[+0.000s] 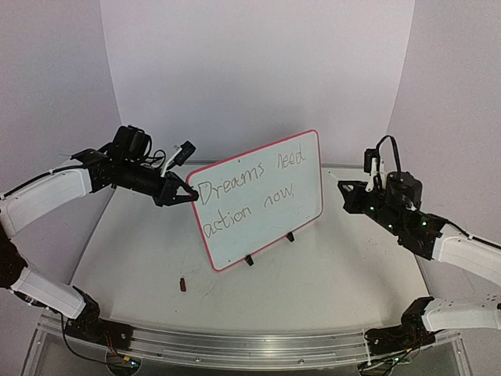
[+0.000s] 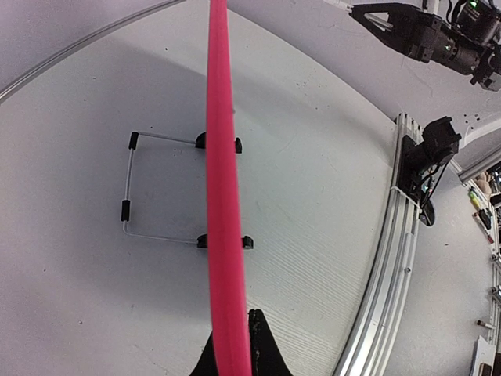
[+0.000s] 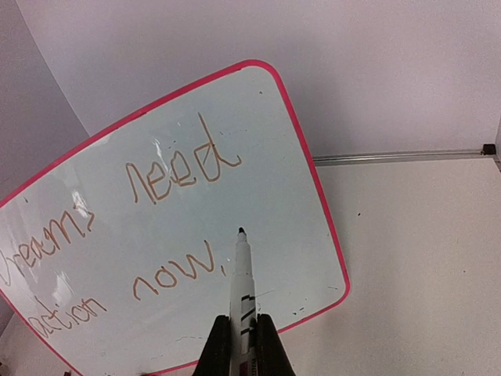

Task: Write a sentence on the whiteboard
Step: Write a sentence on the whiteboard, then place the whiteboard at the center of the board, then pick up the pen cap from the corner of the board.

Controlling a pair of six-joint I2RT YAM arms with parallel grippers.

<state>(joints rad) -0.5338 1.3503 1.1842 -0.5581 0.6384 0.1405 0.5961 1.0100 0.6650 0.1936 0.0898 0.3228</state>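
The sentence (image 1: pixel 249 196), "Dreams need action now," fills the whiteboard (image 1: pixel 309 196); writing looks finished. Left tool (image 1: pixel 188 196) pinches its 9 o'clock edge; right tool (image 3: pixel 244 329), at 3 o'clock, clamps the marker pen (image 3: pixel 241 274), tip off the board.

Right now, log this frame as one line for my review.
left gripper: shut on whiteboard edge | right gripper: shut on marker, tip off whiteboard | sentence: "Dreams need action now," two lines

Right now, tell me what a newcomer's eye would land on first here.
The glossy white board with a red frame, standing tilted at centre, with the dark handwritten sentence "Dreams need action now" across it. The left gripper clamps its edge; the right gripper holds a white marker pointing at it.
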